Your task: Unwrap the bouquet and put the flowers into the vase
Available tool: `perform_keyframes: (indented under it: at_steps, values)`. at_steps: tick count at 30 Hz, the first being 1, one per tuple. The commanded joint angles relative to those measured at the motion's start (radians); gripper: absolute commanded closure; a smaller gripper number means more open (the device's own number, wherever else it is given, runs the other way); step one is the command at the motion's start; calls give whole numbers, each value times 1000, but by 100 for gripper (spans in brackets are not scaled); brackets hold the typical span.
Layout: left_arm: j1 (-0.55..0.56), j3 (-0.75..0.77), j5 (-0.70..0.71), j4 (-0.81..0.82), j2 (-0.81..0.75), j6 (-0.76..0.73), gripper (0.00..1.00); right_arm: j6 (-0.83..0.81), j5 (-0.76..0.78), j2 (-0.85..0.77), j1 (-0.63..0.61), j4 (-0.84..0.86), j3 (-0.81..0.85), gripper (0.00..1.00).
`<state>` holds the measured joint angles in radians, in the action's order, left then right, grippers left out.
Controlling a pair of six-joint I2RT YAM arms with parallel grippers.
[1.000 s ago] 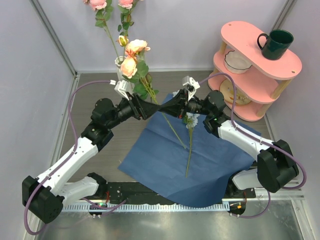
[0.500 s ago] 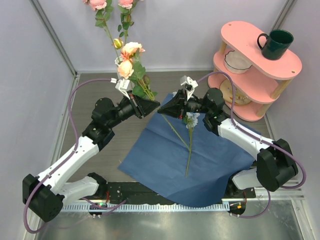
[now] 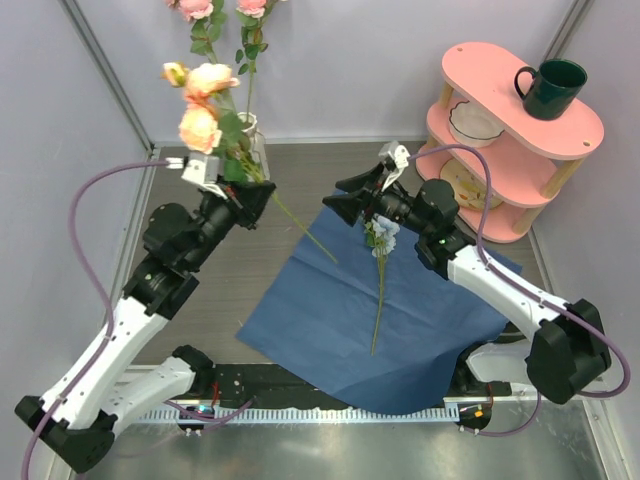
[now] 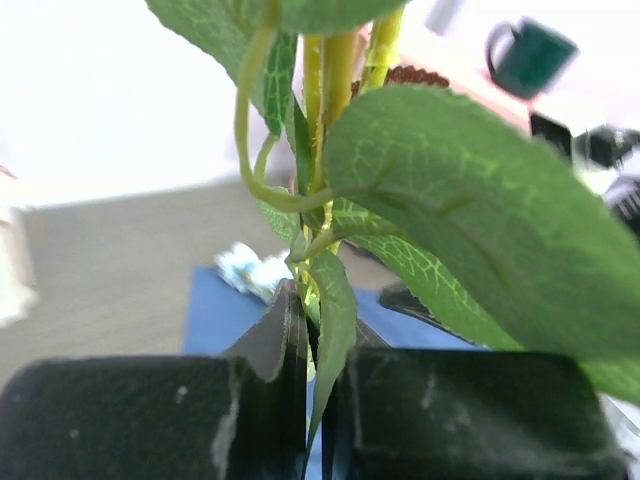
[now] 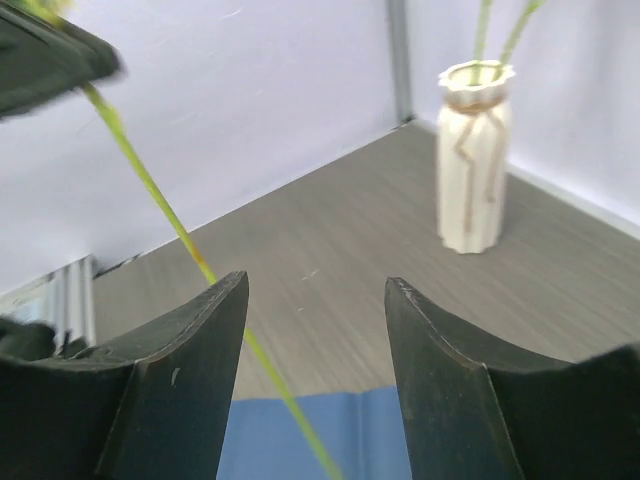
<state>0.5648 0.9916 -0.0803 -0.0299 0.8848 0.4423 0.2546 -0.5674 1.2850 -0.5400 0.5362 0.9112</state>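
The left gripper [image 4: 312, 335] is clamped shut on the peach rose spray [image 3: 200, 128], pinching the green stem low down, right under a clump of leaves. That arm is reared up and leaning toward the back left corner. The blooms are up high and the bare tail of the stem angles down toward the blue paper wrap [image 3: 420, 330]. The vase [image 5: 475, 170] is in that same corner, mostly hidden by leaves from above, and it's already got pink roses [image 3: 197, 8] in it.

My guess is these are fake flowers: light, with a springy stem and all the weight at the blooms, so the spray could easily twist in a pinch grip. Bare stem looks like the right place to hold it, since the leaves would probably just slide. The vase neck is narrow, so the tail end will need to go in first and pretty straight.

The right gripper [image 3: 338, 196] has its jaws apart and is holding nothing. That arm is stretched out high, pointing left toward the other arm. The pale blue flower [image 3: 383, 235] lies flat on the wrap below it, not in the vase yet.
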Motion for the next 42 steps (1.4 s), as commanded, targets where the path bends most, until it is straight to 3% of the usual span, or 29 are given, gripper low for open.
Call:
perform_keyframes:
  at_steps: [1,8,17,22,33,42]
  values:
    - [1,71,316,66,-78,-224,100,-22,263,-93,8,62,-55,37]
    - [0,206,591,274,18,-419,100,-11,380,-119,18,111,-100,33]
    - [0,521,726,322,322,-550,100,-8,359,-95,17,94,-80,33]
    - [-5,662,757,326,434,-594,100,-17,365,-105,21,90,-84,33]
    - [-46,815,781,381,631,-662,100,-21,365,-107,26,87,-86,33]
    - [-117,840,784,309,707,-547,100,-31,370,-99,28,82,-86,33]
